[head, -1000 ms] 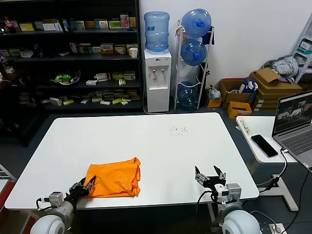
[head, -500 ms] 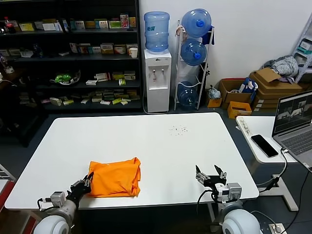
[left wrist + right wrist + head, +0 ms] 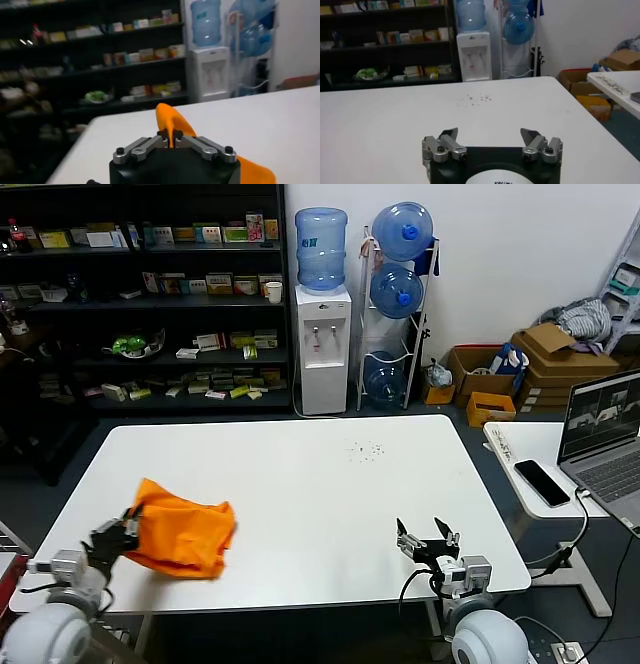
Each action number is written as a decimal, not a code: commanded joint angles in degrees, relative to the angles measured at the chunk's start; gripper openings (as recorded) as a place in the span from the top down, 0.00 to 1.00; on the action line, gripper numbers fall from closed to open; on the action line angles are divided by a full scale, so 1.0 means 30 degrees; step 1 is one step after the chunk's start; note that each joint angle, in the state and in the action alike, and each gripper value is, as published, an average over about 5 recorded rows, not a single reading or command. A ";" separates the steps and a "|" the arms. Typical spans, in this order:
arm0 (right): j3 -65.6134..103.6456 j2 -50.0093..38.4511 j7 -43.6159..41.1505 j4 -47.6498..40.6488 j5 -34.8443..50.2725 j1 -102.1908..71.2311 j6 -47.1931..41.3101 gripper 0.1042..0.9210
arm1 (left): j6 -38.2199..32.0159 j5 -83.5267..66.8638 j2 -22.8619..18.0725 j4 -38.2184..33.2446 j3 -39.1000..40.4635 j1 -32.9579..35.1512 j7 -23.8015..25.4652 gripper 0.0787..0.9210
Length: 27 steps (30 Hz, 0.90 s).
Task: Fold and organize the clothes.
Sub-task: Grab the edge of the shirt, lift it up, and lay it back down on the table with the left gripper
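Note:
The folded orange T-shirt [image 3: 183,534] lies at the front left of the white table [image 3: 320,474], its left edge lifted. My left gripper [image 3: 118,532] is shut on that edge at the table's front left corner. In the left wrist view the orange T-shirt [image 3: 170,120] rises in a fold from between the shut fingers of the left gripper [image 3: 170,136]. No lettering shows on the T-shirt. My right gripper [image 3: 427,540] is open and empty above the table's front right; the right wrist view shows the right gripper [image 3: 490,135] with jaws wide apart over bare tabletop.
A side table with a laptop [image 3: 603,434] and a phone [image 3: 542,482] stands at the right. Shelves [image 3: 140,304], a water dispenser [image 3: 322,334] and bottle rack [image 3: 398,294] stand behind. Small dark specks [image 3: 365,450] lie on the far tabletop.
My left gripper has pulled the T-shirt left along the table's front, toward the left corner, lifting its edge. The right gripper has barely moved.

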 commanded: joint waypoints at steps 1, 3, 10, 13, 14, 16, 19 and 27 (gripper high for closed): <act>-0.0107 0.0160 -0.0067 -0.0206 -0.0085 0.0076 0.0122 0.12 | -0.1262 0.3281 0.2878 0.2692 -0.4428 0.1970 0.0112 0.94; -0.0101 0.0253 -0.0063 -0.0224 -0.0155 0.0043 0.0125 0.12 | -0.0979 0.2494 0.2184 0.0538 -0.3191 0.1995 -0.0167 0.94; 0.0716 0.0403 -0.0605 -0.0109 -0.0617 -0.0424 0.0737 0.12 | 0.0641 -0.4066 -0.1527 -0.4983 0.7231 -0.1959 -0.3921 0.94; 0.1151 0.0534 -0.0891 -0.0064 -0.1222 -0.0620 0.0931 0.12 | 0.1186 -0.5517 -0.3477 -0.4948 1.1129 -0.4190 -0.5677 0.94; 0.1282 0.0579 -0.0993 -0.0050 -0.1498 -0.0683 0.0956 0.12 | 0.1289 -0.5836 -0.4126 -0.4665 1.2221 -0.4829 -0.6204 0.94; 0.1433 0.0643 -0.1151 -0.0042 -0.1939 -0.0762 0.1085 0.12 | 0.1349 -0.6054 -0.5067 -0.3957 1.3548 -0.5712 -0.6801 0.94; 0.1573 0.0785 -0.1369 -0.0117 -0.2266 -0.0758 0.1403 0.12 | 0.1308 -0.5972 -0.6739 -0.2771 1.4577 -0.6704 -0.7253 0.94; 0.1656 0.1206 -0.2498 -0.1368 -0.2873 -0.0113 0.2265 0.12 | 0.1297 -0.4938 -0.9646 -0.1453 1.4510 -0.6990 -0.6425 0.91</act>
